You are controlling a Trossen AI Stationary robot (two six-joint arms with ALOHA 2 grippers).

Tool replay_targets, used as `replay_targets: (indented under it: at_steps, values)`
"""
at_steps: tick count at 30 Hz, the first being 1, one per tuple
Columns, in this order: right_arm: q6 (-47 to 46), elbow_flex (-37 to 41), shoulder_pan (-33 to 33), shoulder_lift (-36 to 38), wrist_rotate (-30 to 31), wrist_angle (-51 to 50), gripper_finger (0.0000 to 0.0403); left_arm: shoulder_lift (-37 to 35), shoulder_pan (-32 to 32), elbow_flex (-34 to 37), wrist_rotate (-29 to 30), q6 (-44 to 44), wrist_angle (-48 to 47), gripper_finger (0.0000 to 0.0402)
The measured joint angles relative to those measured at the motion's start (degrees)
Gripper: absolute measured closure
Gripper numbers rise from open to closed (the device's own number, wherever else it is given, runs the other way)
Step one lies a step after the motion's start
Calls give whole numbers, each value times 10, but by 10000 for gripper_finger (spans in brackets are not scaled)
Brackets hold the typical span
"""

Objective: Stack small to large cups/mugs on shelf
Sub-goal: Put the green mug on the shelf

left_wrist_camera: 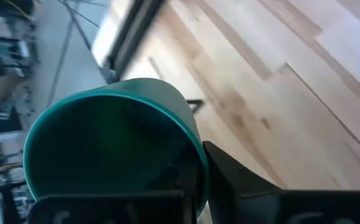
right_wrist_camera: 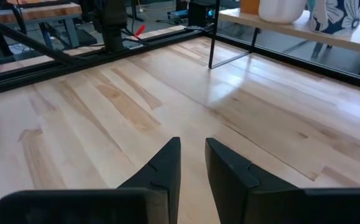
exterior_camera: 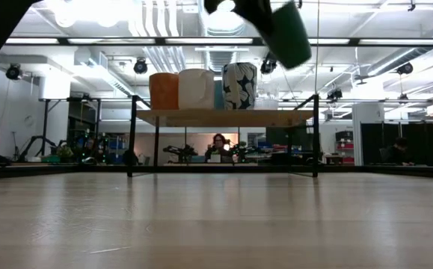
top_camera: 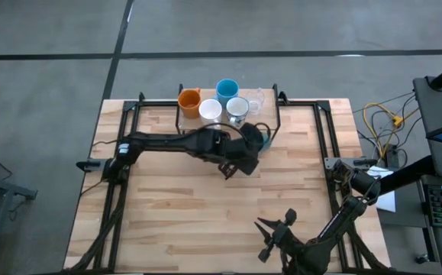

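left gripper (top_camera: 245,153) is clamped on the green cup (left_wrist_camera: 114,149), held tilted in the air near the shelf (exterior_camera: 223,117); carrying step, i judge; next it needs righting and setting among the shelf's cups; right gripper (right_wrist_camera: 192,165) waits, fingers slightly apart.

I'm looking into an open industrial lab or workshop: exposed ducts (exterior_camera: 164,30) and strip lights are running across the high ceiling, workbenches and equipment stands are filling the background, a person (exterior_camera: 219,143) is sitting at a desk behind my wooden table (top_camera: 175,221), and cables (top_camera: 381,122) are trailing over concrete floor.
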State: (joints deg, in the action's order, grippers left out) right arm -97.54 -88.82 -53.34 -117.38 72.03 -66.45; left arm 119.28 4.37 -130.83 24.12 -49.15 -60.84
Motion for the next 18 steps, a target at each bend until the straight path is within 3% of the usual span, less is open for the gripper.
replay_targets:
  at_steps: [4,13,18]
  values:
    - [0,0,0,0,0,-14,335,10,-16,-43,6,-10,6,401]
    - [0,0,5,1,0,-54,335,34,-78,-41,63,-8,28,401]
    - [0,0,14,1,0,-64,335,35,-94,-39,60,-8,28,401]
